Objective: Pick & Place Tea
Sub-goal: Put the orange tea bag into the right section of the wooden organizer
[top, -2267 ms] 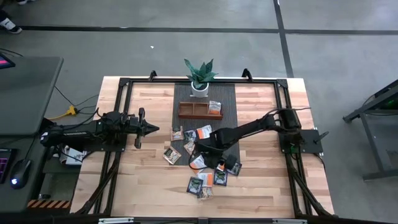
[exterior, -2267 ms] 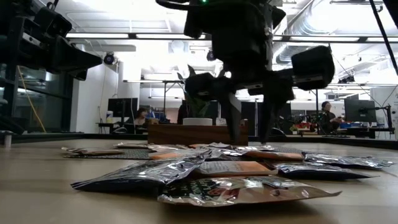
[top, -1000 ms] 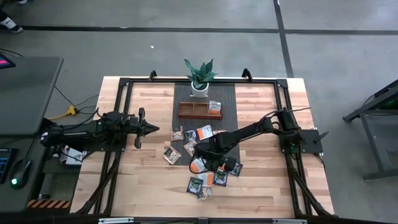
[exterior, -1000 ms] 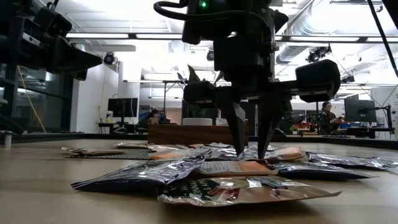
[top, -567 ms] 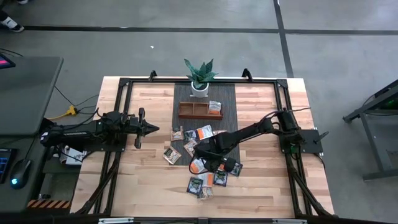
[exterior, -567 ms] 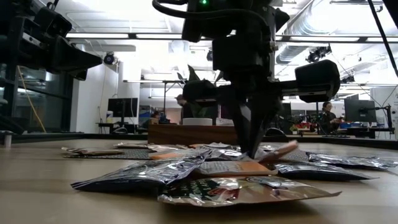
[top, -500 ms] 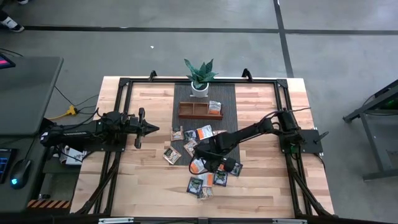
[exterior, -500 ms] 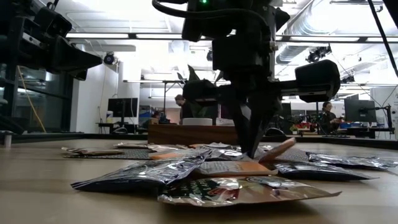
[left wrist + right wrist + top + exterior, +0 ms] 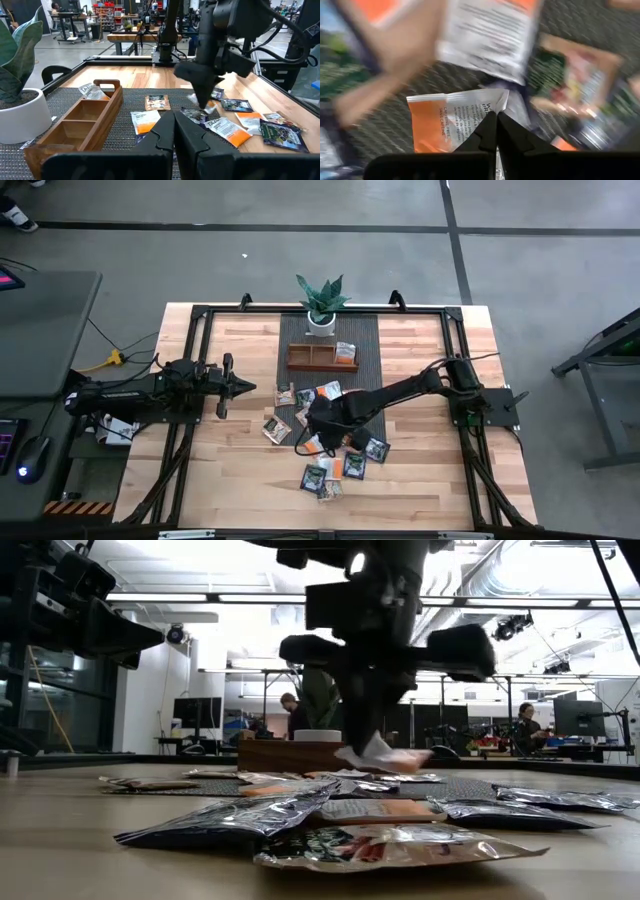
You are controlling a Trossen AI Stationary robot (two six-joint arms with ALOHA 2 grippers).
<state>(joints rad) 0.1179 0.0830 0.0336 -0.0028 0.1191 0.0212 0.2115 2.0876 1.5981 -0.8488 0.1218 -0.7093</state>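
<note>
Loose tea sachets (image 9: 330, 470) lie scattered on the wooden table in front of the brown tray (image 9: 310, 358). One sachet (image 9: 345, 354) sits in the tray's right compartment. My right gripper (image 9: 366, 745) hangs over the pile, pointing down, shut on an orange-and-white tea sachet (image 9: 392, 756). That sachet also shows in the right wrist view (image 9: 452, 122). My left gripper (image 9: 245, 387) is shut and holds nothing; it waits level at the table's left side, clear of the sachets. My right gripper pinches the orange-and-white sachet between its two fingers at the edge of its white end (image 9: 490, 102). The fingers come from above, pointing down. The sachet sticks out sideways from the fingertips, slightly tilted, lifted clear of the pile and the table.
A potted plant (image 9: 321, 300) in a white pot stands behind the tray on the dark mat (image 9: 365, 340). A black frame (image 9: 200, 315) runs around the table's edges. Bare wood lies at the left (image 9: 230, 470) and right (image 9: 430, 460). People sit in the room beyond (image 9: 525, 725).
My right gripper has shut on the orange-and-white sachet in the pile. It has then risen and shifted a little toward the table's left, turning as it went. The sachet has been tipped up at one end and is now lifted clear of the other sachets.
</note>
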